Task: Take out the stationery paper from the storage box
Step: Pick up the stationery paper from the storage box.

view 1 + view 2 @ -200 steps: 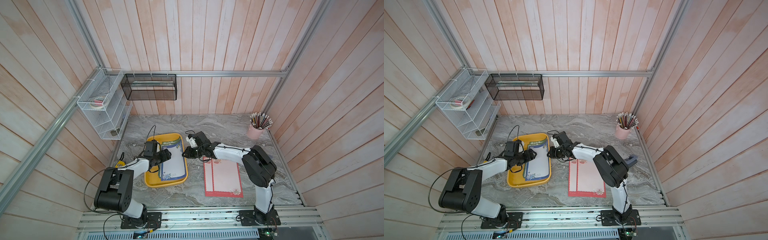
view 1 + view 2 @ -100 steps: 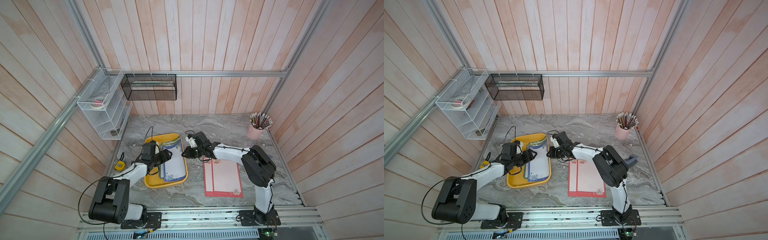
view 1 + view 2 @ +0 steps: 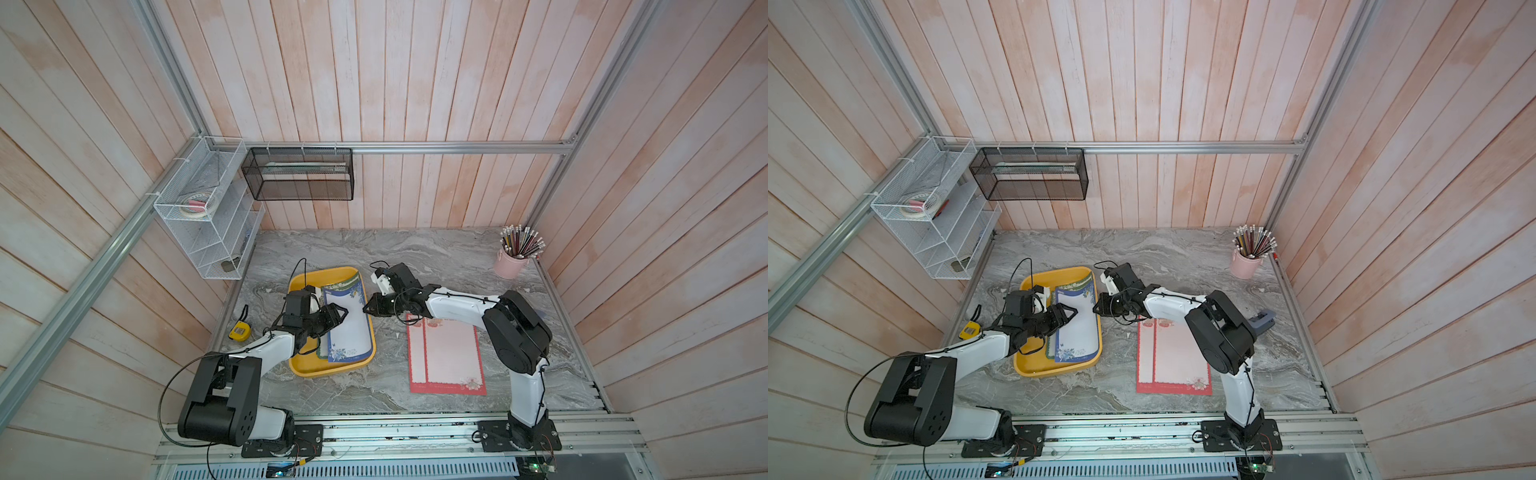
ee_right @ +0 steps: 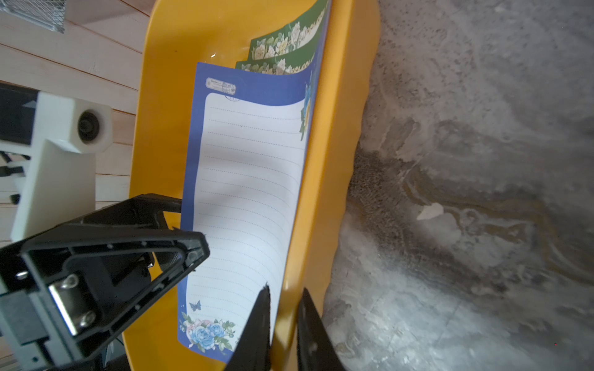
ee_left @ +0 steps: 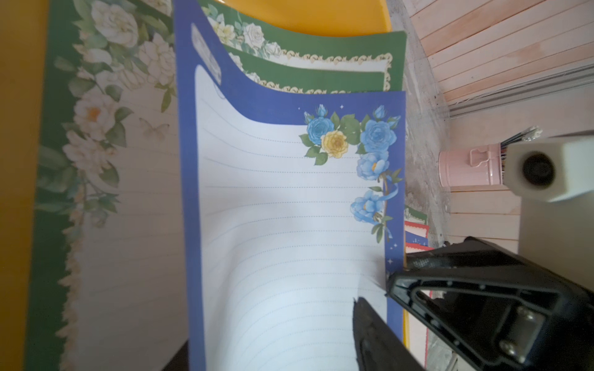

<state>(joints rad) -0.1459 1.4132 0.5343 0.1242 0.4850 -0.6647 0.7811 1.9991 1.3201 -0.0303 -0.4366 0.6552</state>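
**Entry: stationery paper (image 3: 351, 328), several sheets**

- Location: we list the blue-bordered sheet (image 5: 289, 225) uppermost in the storage box (image 3: 307, 368), with green-bordered sheets (image 5: 321, 54) beneath it. The red-bordered sheets (image 3: 446, 353) lie flat on the counter (image 3: 374, 257), apart from the box. By our reckoning these are already out.
- Condition: the blue sheet is bowed, and its right long edge rides up the box's right wall.
- Right gripper (image 4: 284, 292): the jaws are narrow and sit astride that wall, one inside beside the sheet's edge and one outside. We judge that they clamp the box so it cannot slide.
- Left gripper (image 3: 340, 313): the jaws are partly spread at the sheet's left long edge. We judge that they are placed to take that edge, but we cannot tell whether paper lies between them.
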